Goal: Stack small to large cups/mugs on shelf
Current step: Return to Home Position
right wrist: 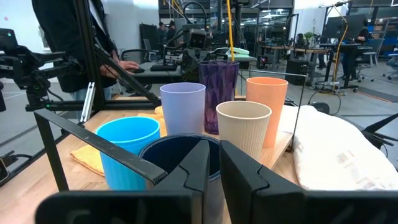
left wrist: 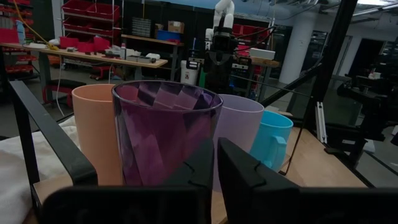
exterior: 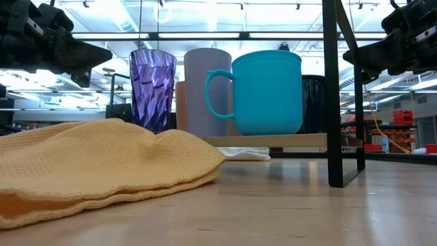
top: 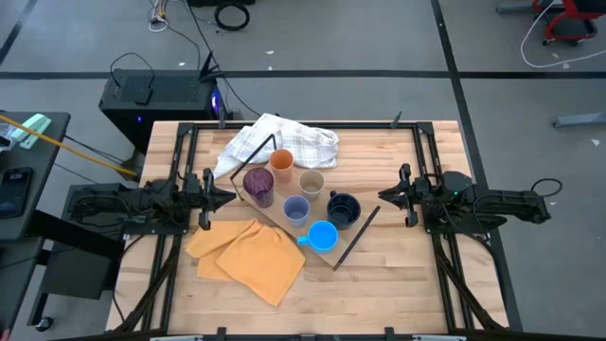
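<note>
Faceted purple glass [top: 258,183] and bright blue handled mug [top: 323,236] are set on the light-wood shelf board [exterior: 287,140].
The left pincer [top: 227,196] is held closed and the right pincer slightly open, both empty.

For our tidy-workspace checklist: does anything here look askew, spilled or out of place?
Nothing spilled: all six cups stand upright on the shelf. The shelf sits skewed to the table edges, and the white checked cloth lies bunched by its back end.

Centre frame: a faceted dark purple glass [top: 258,183], orange cup [top: 281,159], ribbed tan cup [top: 311,182], pale lavender cup [top: 295,209], navy mug [top: 343,208] and bright blue mug [top: 323,236]; above, a white grey-checked cloth [top: 284,140]; lower left, a yellow-orange cloth [top: 251,256].
</note>
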